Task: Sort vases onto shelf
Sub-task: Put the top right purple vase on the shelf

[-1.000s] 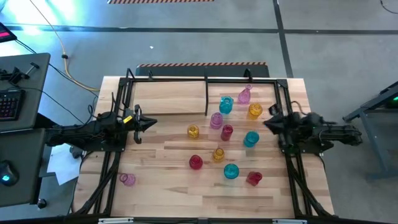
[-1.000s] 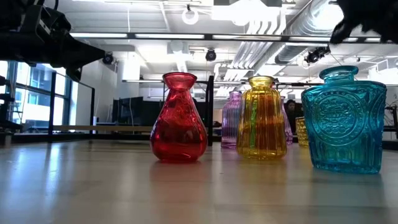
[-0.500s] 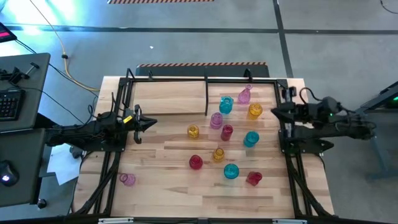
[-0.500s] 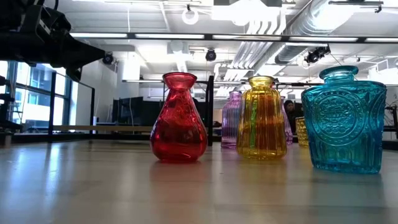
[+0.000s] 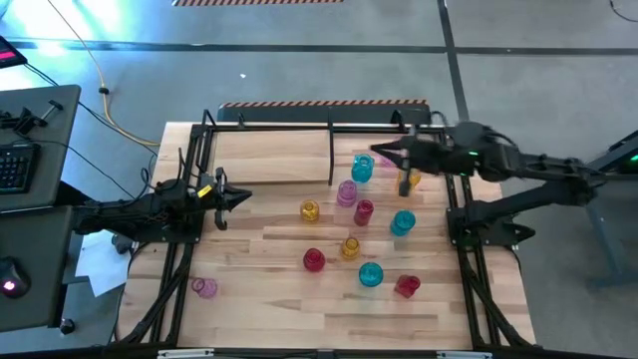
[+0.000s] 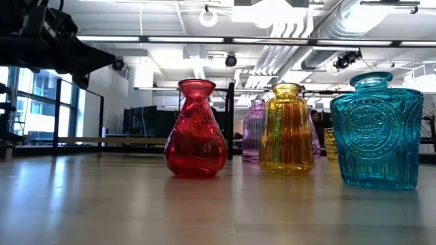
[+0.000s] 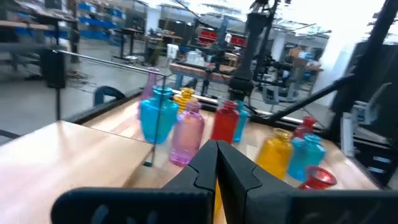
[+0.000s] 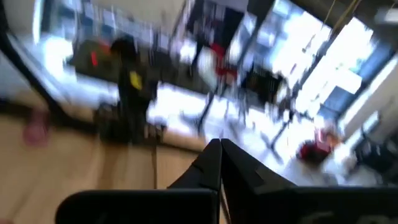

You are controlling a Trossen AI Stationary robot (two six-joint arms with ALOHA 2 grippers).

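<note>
Several small glass vases stand upright on their bases over the table's right half: a cyan vase (image 5: pixel 362 168), pink vase (image 5: pixel 346 192), red vase (image 5: pixel 363 211) and yellow vase (image 5: pixel 350 246) among them. One pink vase (image 5: pixel 204 288) stands alone near left. The shelf (image 5: pixel 331 150), black rods over a light plank, runs along the far edge. My right gripper (image 5: pixel 377 152) is shut, holds nothing and hangs high over the far-right vases. My left gripper (image 5: pixel 244 197) waits shut at the left edge, pointing level at the vases (image 7: pixel 188 132).
Black frame rails (image 5: pixel 184 249) run down both table sides. The table's left half and near strip hold only the lone pink vase. In the low view a red vase (image 6: pixel 195 129), yellow vase (image 6: pixel 286 129) and cyan vase (image 6: pixel 377 133) stand close to the near edge.
My right gripper has risen from its rest at the table's right edge and swung toward the left and far edge, rolling as it went, until it hangs over the far-right vases. It stayed shut. No vase has moved.
</note>
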